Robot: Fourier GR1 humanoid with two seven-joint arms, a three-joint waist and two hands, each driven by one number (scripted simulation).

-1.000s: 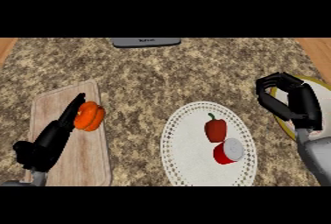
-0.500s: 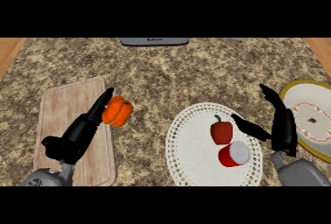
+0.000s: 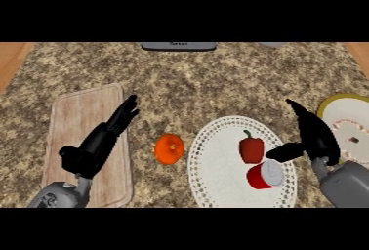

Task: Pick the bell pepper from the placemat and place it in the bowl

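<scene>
The red bell pepper (image 3: 252, 150) lies on the white lace placemat (image 3: 216, 168), stem pointing up the view, untouched. Just below it, touching or nearly so, sits a red can (image 3: 266, 175) with a pale lid. My right hand (image 3: 311, 136) is beside the pepper on its right, fingers straight and together, thumb stuck out toward the pepper; it pinches nothing. The bowl (image 3: 349, 128) is at the far right edge, yellow-rimmed, partly hidden behind this hand.

Risks, as I judge them. The thumb is close to both pepper and can; closing from here could catch the can or push the pepper along the mat instead of lifting it. The pepper is rounded and may roll under a sideways touch. The bowl is near my wrist, so a wide swing could knock its rim.

My left hand (image 3: 101, 141) rests over the wooden board (image 3: 79, 112), fingers straight and holding nothing. An orange fruit (image 3: 169, 148) lies loose on the counter (image 3: 216, 73) between board and mat; it could roll.
</scene>
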